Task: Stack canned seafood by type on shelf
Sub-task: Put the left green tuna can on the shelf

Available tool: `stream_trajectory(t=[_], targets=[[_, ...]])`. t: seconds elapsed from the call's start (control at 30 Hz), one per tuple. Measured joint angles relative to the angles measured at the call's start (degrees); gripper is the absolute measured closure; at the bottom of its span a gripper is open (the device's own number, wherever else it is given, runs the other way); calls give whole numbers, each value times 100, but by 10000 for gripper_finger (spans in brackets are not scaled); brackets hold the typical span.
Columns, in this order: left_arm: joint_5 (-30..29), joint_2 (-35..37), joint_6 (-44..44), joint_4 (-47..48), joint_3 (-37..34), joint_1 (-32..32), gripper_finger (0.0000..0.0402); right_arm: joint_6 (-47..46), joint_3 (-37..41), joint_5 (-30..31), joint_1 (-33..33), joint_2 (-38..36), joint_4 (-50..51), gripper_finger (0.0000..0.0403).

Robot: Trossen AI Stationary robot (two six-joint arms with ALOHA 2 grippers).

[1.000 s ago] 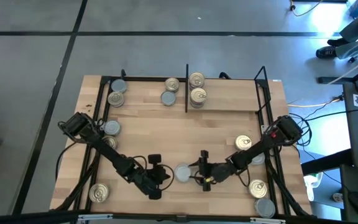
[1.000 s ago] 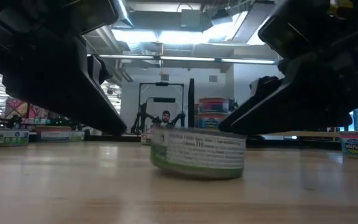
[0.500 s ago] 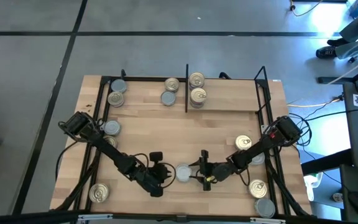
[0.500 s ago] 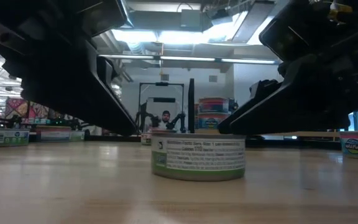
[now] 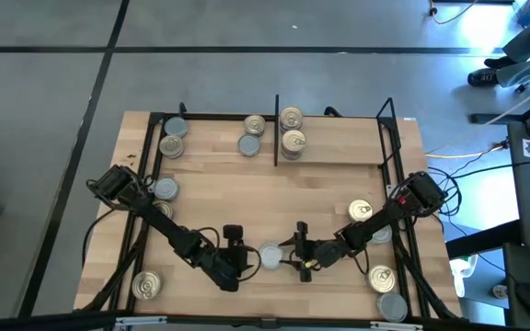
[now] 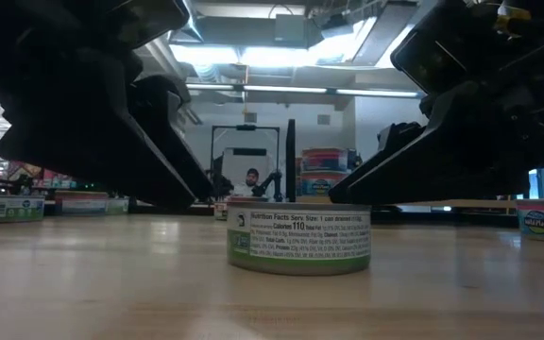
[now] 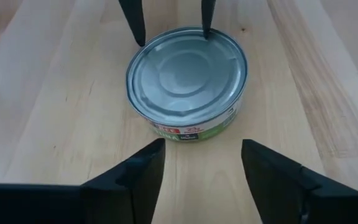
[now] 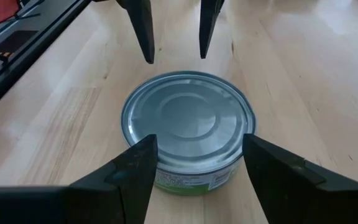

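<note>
The left gripper has spread its fingers and slid in toward the grey-lidded tin at the near middle of the table; a second ago it sat shut and a little further off, and the tin's label has turned slightly in the low view, so it looks to have been nudged. From the left wrist camera the tin lies just ahead of the parted fingers, not yet between them. The right gripper has come down slightly: it waits open on the tin's other side, its fingers flanking the tin's near edge without visibly touching it. I'd judge the left arm is about to take this tin, with nothing yet lifted toward the shelf, where a few tins already sit near the divider. Hard to read: from above, both grippers are dark shapes crowding the tin, so contact cannot be settled there. In the low view the tin is plain but the arms are only black bulk overhead. Whether the right fingertips brush the tin's wall I can't tell. Other tins sit out along the table's sides, some half under the arms.
</note>
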State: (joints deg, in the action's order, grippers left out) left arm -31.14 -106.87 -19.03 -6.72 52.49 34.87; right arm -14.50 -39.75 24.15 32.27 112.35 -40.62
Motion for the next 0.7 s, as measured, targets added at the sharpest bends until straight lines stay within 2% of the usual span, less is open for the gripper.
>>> stream_trajectory(t=[0.17, 0.43, 0.7], targets=[[0, 0, 89, -171, 2, 0, 190, -16, 2, 68, 51, 1, 0, 166], [0, 2, 944, -699, 7, -5, 190, -26, 11, 637, 351, 5, 74, 166], [0, 2, 1887, -754, 7, -13, 190, -190, 280, 760, 415, -4, -177, 166]])
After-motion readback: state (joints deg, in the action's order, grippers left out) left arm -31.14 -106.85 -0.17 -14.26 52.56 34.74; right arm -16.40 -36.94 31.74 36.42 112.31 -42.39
